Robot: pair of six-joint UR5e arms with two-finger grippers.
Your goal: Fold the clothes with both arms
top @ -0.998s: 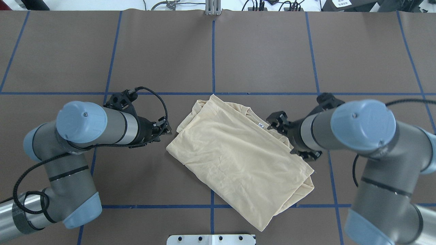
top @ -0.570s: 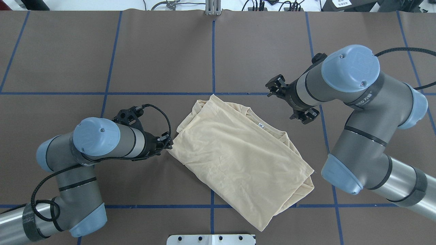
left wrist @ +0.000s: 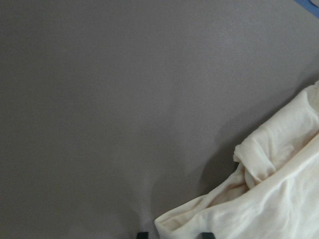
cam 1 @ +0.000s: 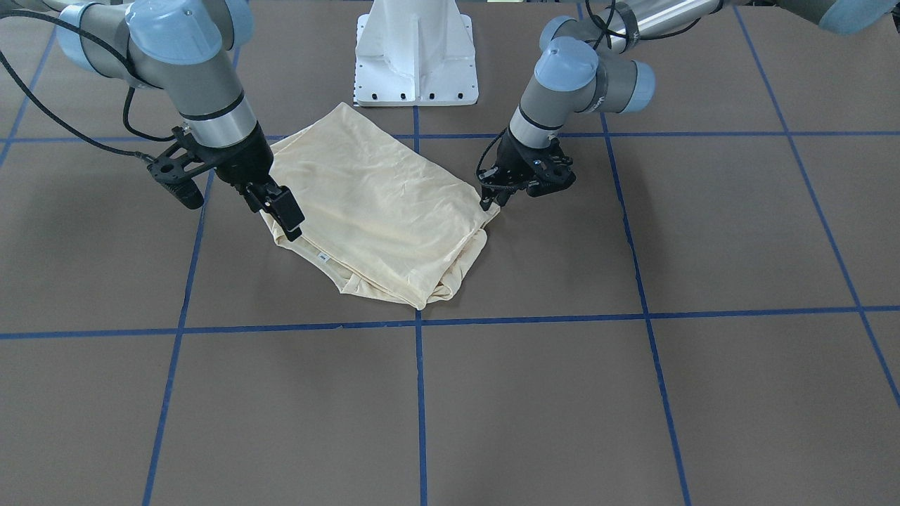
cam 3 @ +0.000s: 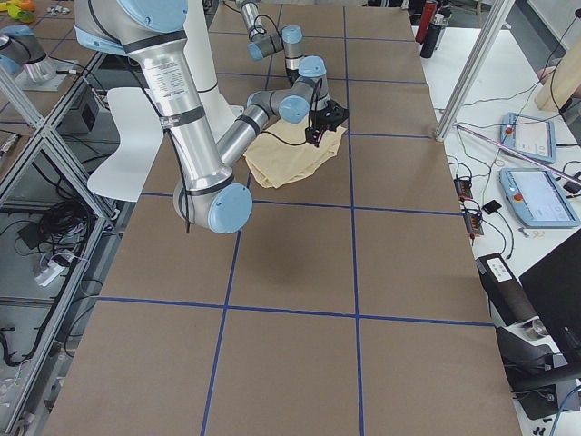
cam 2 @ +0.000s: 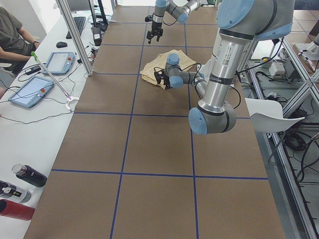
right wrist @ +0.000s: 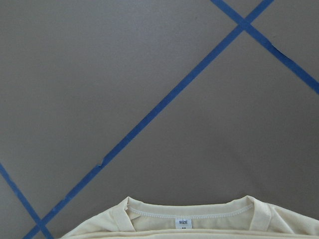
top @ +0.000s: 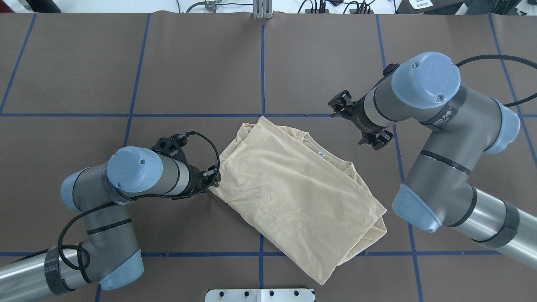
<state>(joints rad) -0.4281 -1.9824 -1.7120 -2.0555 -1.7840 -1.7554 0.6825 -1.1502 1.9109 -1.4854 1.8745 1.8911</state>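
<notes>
Looks like the shirt [top: 293, 188] has already been folded into a rough, skewed rectangle mid-desk [top: 335, 63], so probably one fold is left: its corner [left wrist: 172, 224] is straddled, not pinched, by the spread left claw [cam 1: 487, 200], the right claw [cam 1: 281, 209] is held off the collar [right wrist: 184, 214], and it's wide open.

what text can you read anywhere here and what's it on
"SIZE": neck label of the shirt; the line under it is cut off.
"EED" then unclear characters: band on the right arm.
Lettering on the left arm: too small to read.
</notes>
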